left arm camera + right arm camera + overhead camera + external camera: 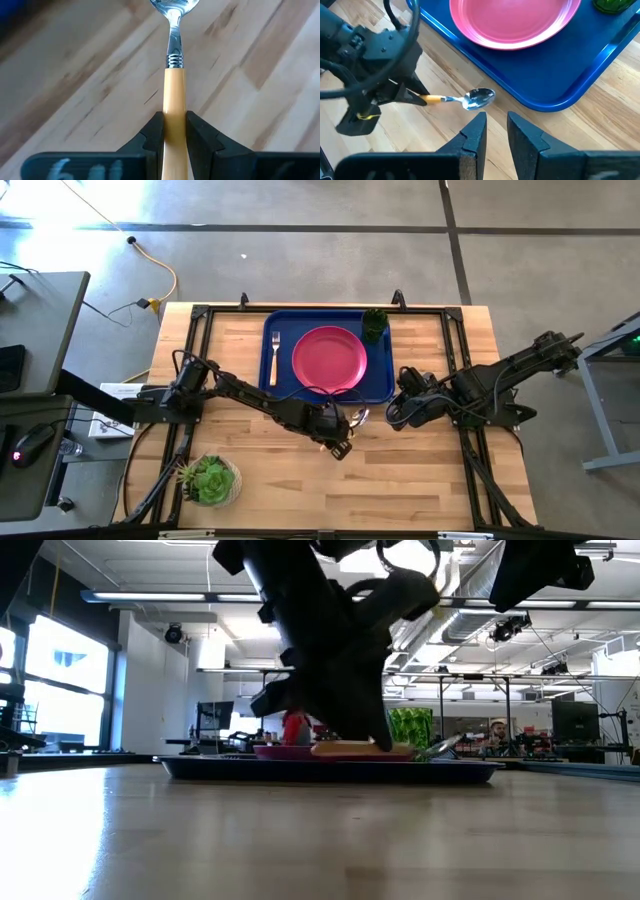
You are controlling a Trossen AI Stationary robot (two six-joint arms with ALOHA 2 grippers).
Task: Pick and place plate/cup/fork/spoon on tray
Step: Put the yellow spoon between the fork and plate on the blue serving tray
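The left gripper point(174, 137) was clamped on the spoon point(174, 75) by its orange-tan handle, bowl pointing ahead. That end grip probably kept the bowl clear for laying it on the tray point(380, 385). In the high view the spoon point(358, 418) sat just off the tray's 6 o'clock edge, over bare table point(420, 470).

On the tray, the plate point(329, 359) lay at the centre, the fork point(274, 358) at its 9 o'clock and the cup point(374, 325) at its 1 o'clock. That likely left the strip at 3 o'clock for the spoon.

The right gripper point(496, 131) waited near the tray's 5 o'clock corner with its fingers narrowly apart, gripping nothing.

A potted succulent point(208, 479) stood well apart, at 7 o'clock. No brand, label or legible writing appeared anywhere.
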